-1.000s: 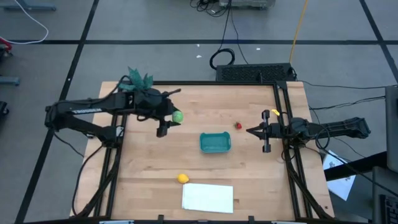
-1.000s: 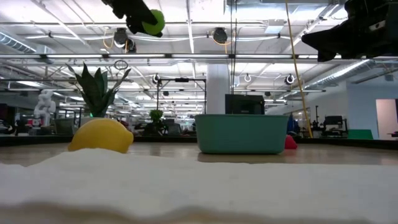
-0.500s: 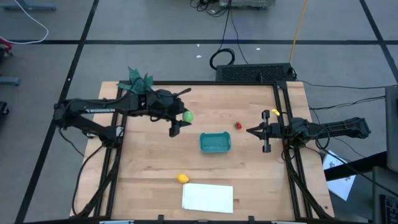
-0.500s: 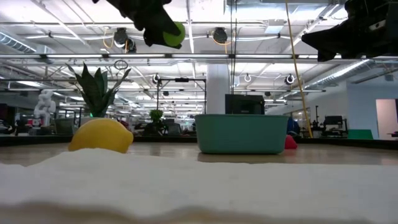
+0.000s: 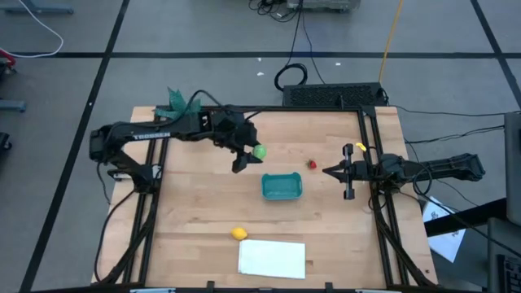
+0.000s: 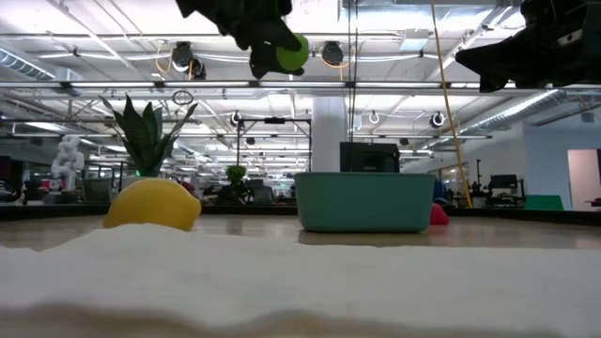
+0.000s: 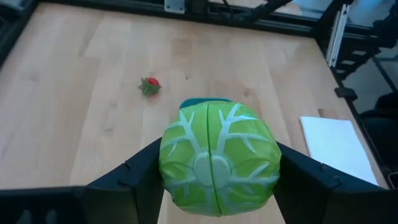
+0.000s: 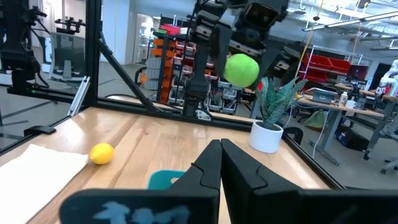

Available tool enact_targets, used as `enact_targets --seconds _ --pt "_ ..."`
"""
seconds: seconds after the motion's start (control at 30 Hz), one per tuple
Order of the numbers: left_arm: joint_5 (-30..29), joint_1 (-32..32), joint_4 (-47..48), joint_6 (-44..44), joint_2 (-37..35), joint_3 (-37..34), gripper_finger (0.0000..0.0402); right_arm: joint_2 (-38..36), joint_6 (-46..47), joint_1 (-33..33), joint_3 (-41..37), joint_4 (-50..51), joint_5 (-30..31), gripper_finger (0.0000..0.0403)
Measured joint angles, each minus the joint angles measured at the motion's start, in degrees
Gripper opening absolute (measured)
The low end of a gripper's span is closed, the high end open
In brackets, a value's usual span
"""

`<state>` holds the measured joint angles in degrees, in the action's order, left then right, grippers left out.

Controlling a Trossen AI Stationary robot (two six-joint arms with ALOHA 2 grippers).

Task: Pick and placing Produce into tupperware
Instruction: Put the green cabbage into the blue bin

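My left gripper [image 5: 251, 155] is shut on the round green produce [image 5: 259, 151], a pale-veined cabbage-like ball, high in the air just left of and beyond the teal tupperware [image 5: 282, 186]. The low view shows the ball [image 6: 292, 54] well above the tub [image 6: 364, 201]. The small red produce [image 5: 311, 164] lies on the wood by the tub's far right corner. The yellow lemon-like one [image 5: 238, 233] lies near the white sheet. My right gripper [image 5: 330, 172] is shut and hovers right of the tub. My left gripper pinches the green ball [image 7: 217, 158] between its two fingers [image 7: 134, 180], one on each side of its widest part. The ball is lifted clear of the table, and its veined face fills the gap between the fingers.
A white sheet [image 5: 272, 258] lies at the near edge. A green-leaved plant in a white pot [image 5: 179, 103] stands at the far left corner. Black frame rails run along the table's left, right and far sides. Bare wood lies between the tub and the lemon.
My left gripper has carried the green ball through the air toward the table's right, from near the plant to close beside the tub, staying at about the same height. The right arm has kept still.
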<state>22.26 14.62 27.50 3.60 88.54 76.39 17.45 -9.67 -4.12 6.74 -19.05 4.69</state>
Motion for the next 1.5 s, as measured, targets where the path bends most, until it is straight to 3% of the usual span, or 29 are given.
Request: enact_targets --seconds 0.27,0.6,0.9,1.3,1.5 --pt "3.7 1.5 7.3 5.0 8.5 10.0 0.0241 0.0 0.0 0.0 0.0 0.0 0.0 0.0000" --pt "9.0 1.5 8.7 10.1 17.3 15.6 0.0241 0.0 0.0 0.0 0.0 0.0 0.0 0.0000" --pt "9.4 1.4 8.4 15.0 24.3 17.3 0.0241 0.0 0.0 0.0 0.0 0.0 0.0 0.0000" --pt "9.1 -2.2 13.0 31.4 26.4 17.3 0.0241 0.0 0.0 0.0 0.0 0.0 0.0 0.0000" --pt "8.1 -4.0 9.4 29.7 26.8 17.2 0.0241 0.0 -0.1 0.0 0.0 -0.3 0.0 0.0000"
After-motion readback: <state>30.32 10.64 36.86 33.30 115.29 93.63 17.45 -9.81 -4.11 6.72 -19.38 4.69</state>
